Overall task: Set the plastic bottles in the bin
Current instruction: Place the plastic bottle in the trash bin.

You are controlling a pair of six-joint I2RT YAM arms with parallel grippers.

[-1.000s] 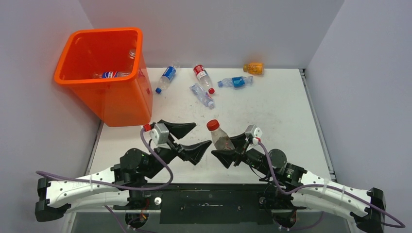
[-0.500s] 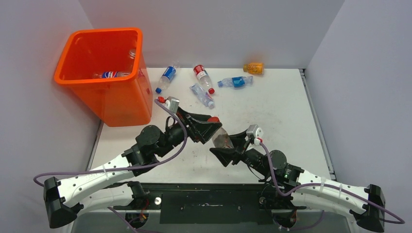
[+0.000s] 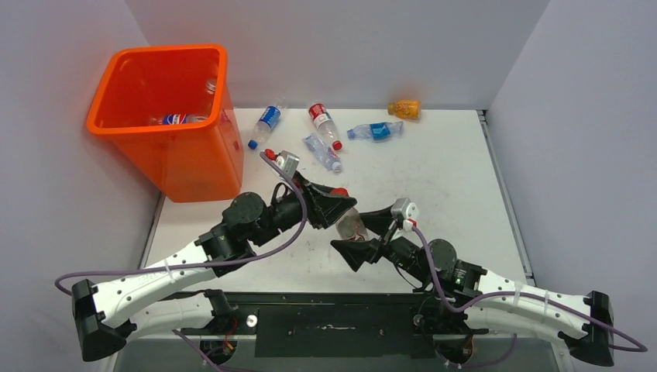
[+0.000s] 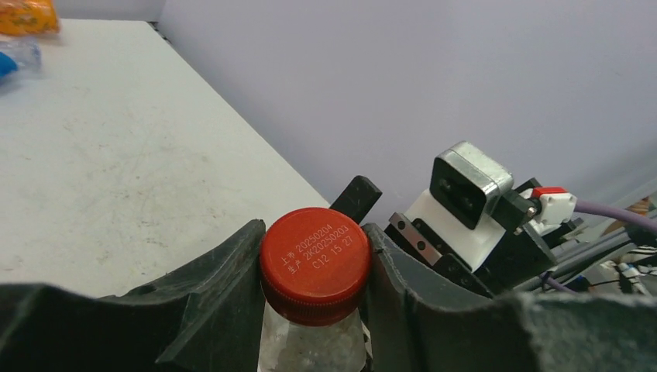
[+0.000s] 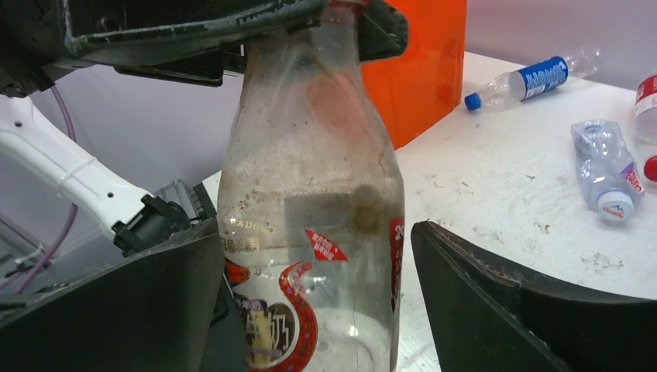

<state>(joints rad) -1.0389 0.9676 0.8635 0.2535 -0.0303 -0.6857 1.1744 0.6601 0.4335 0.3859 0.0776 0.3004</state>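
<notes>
While the left gripper [image 3: 335, 203] is clamping tight on the red cap [image 4: 314, 263] of a grimy clear bottle [image 5: 310, 194] (it is standing upright over the table [image 3: 449, 194]), the right gripper [image 3: 360, 232] is gaping wide, holding nothing, its fingers flanking the bottle's body. Near the far edge, five more bottles [image 3: 266, 124] are lying right of the orange bin [image 3: 166, 51], which is holding a few.
</notes>
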